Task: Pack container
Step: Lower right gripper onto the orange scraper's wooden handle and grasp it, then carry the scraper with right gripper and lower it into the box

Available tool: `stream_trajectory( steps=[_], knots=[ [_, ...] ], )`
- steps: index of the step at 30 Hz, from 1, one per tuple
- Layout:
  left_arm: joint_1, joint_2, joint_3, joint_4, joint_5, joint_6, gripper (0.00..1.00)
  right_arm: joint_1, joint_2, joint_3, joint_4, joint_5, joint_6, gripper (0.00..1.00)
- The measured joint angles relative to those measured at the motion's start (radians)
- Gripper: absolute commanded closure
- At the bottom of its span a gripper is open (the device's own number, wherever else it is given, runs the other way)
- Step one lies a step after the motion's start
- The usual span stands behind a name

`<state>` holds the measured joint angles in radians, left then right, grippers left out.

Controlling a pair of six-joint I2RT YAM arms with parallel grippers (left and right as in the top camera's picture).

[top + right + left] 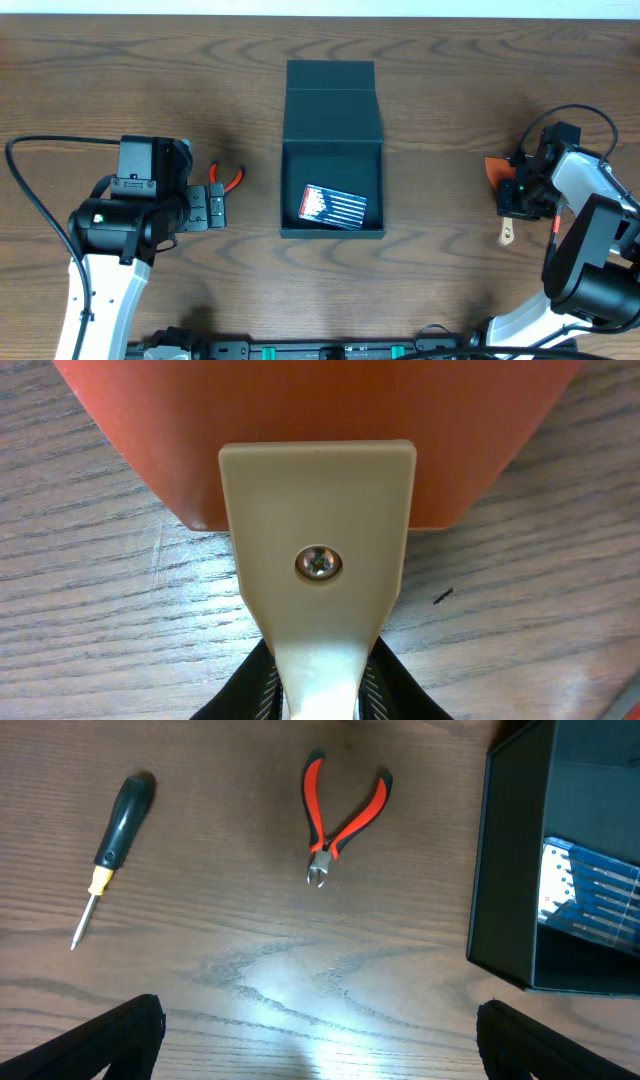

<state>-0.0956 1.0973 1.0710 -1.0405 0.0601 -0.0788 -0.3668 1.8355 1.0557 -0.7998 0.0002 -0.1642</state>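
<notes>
- Left gripper [318,1020]: released, fingers spread wide with nothing between them. It hangs over the bare table [450,80], just short of the pliers.
- Right gripper [320,685]: clenched on the beige handle of the scraper [318,500], one pad against each side. The orange blade points away from the wrist. Cannot tell whether it rests on the wood or is just off it.
- Pliers [330,840], red handles, lie ahead of the left gripper. The screwdriver [118,835] lies apart from them. Both are outside the box.
- Container [330,165]: mid-table between the arms, open. A drill-bit case [334,208] lies in the near part of its floor.
- Lid [332,105]: folded back on the far side.
- Judgement: packing is partly done and the scraper pick is in hand. Next the scraper needs lifting clear, carrying inward over the box wall and setting down beside the case. The left arm then needs to drop onto the pliers.
</notes>
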Motion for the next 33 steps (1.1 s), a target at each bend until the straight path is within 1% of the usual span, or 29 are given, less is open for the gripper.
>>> stream_trajectory(
  steps=[6, 13, 19, 25, 26, 33],
  knots=[
    [0.000, 0.000, 0.000, 0.000, 0.000, 0.000, 0.02, 0.000, 0.006, 0.011, -0.027, -0.011, 0.011, 0.99],
    [0.000, 0.000, 0.000, 0.000, 0.000, 0.000, 0.02, 0.027, 0.034, 0.064, -0.172, -0.048, 0.033, 0.99],
    [0.000, 0.000, 0.000, 0.000, 0.000, 0.000, 0.02, 0.088, 0.034, 0.192, -0.275, -0.057, 0.037, 0.99],
    [0.000, 0.000, 0.000, 0.000, 0.000, 0.000, 0.03, 0.196, 0.033, 0.347, -0.388, -0.060, 0.038, 0.99],
    [0.000, 0.000, 0.000, 0.000, 0.000, 0.000, 0.01, 0.217, 0.032, 0.369, -0.402, -0.061, 0.037, 0.99],
    [0.000, 0.000, 0.000, 0.000, 0.000, 0.000, 0.02, 0.405, 0.032, 0.576, -0.475, -0.052, 0.029, 0.99]
  ],
)
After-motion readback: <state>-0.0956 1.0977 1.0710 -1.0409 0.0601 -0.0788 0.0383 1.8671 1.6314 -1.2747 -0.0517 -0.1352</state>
